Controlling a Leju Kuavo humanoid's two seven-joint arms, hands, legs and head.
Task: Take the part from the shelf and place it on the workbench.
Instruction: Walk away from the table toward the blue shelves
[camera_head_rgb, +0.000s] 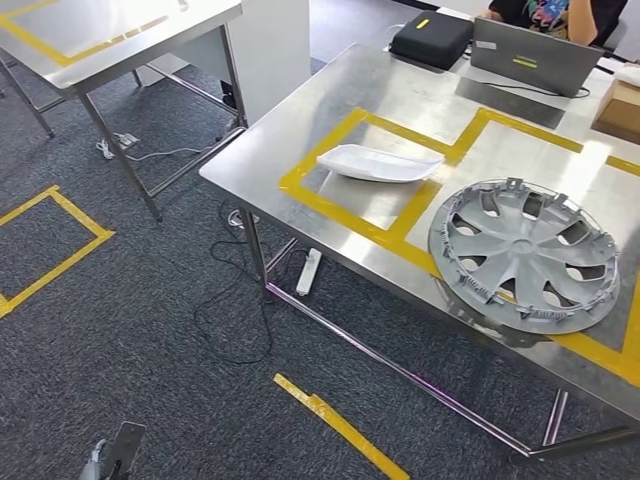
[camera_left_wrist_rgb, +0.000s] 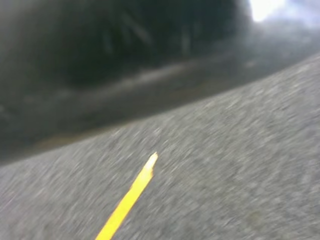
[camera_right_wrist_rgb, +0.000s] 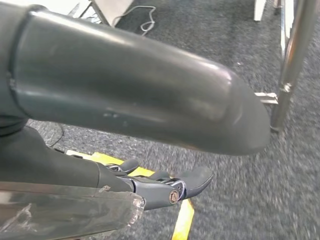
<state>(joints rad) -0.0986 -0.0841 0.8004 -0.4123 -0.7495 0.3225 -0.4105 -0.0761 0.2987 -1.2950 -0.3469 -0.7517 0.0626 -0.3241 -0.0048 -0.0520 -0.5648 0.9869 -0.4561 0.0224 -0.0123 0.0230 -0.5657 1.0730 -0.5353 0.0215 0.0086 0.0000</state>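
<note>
- The white part (camera_head_rgb: 380, 163), a shallow elongated plastic shell, lies on the steel desk (camera_head_rgb: 302, 130), inside a rectangle of yellow tape (camera_head_rgb: 355, 222) marked on the top; no hand touches it.
- Just beside it, toward the desk's right, a grey wheel cover (camera_head_rgb: 524, 255) lies flat with its inner side up, overlapping the yellow tape lines.
- At the desk's far edge stand a black case (camera_head_rgb: 432, 38) and an open grey laptop (camera_head_rgb: 532, 55); a person's arm (camera_head_rgb: 585, 18) shows behind the laptop, and a brown cardboard box (camera_head_rgb: 620, 108) sits at the right edge.
- The right hand (camera_right_wrist_rgb: 158, 185) hangs low over the grey carpet (camera_head_rgb: 151, 340), beside one of the desk's steel legs (camera_right_wrist_rgb: 292, 60); its thick grey thumb (camera_right_wrist_rgb: 143, 85) and darker fingers (camera_right_wrist_rgb: 192, 180) are stretched out and apart, with nothing between them.
- A small part of the left hand (camera_head_rgb: 113, 458) shows low in the head view, over the carpet; whether its fingers are spread or curled cannot be told.
- The left wrist view is blurred: carpet and a strip of yellow floor tape (camera_left_wrist_rgb: 128, 197).
- A second steel desk (camera_head_rgb: 113, 40) stands well apart to the left, and a white power strip (camera_head_rgb: 309, 271) with black cables lies on the carpet beneath the desk's near edge.
</note>
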